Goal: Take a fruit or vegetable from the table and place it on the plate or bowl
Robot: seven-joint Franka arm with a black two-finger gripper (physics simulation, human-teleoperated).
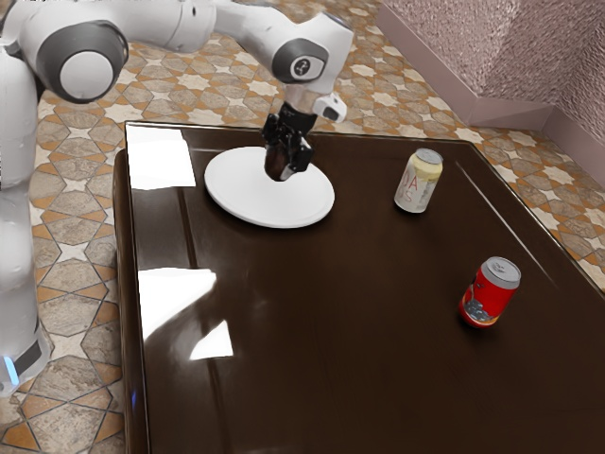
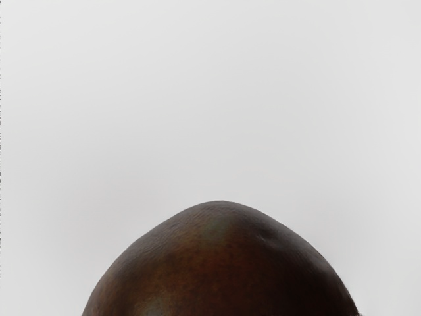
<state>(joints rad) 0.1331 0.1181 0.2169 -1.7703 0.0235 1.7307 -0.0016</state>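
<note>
Gripper: my black gripper (image 1: 284,166) points down over the plate, on the side of the plate toward the exterior view's far edge.
Fingers: I read them as pinching the dark brown fruit (image 1: 277,170) from two sides; the fruit sits between them with its lower end poking out below the fingertips.
Fruit, wrist view: the dark brown fruit (image 2: 220,263) shows as a rounded, finely speckled dome just under my hand, with a faint greenish sheen near its top.
Fruit and plate: the fruit is over the white plate (image 1: 236,194). I cannot tell whether its lower end touches the plate or hangs just above it.
Plate, wrist view: the plain white plate (image 2: 210,92) lies behind the fruit.
Plate on table: it lies flat on the dark glossy table (image 1: 331,369), near the far edge.
Arm: the white arm (image 1: 189,24) comes in from the exterior view's upper left and bends down to the gripper.
Pale can: a cream can with a yellow top (image 1: 418,180) stands upright, well apart from the plate toward the exterior view's right.
Red can: a red can (image 1: 490,291) stands nearer the camera and further right, apart from the pale one.
Floor: patterned tiles (image 1: 76,274) surround the table.
</note>
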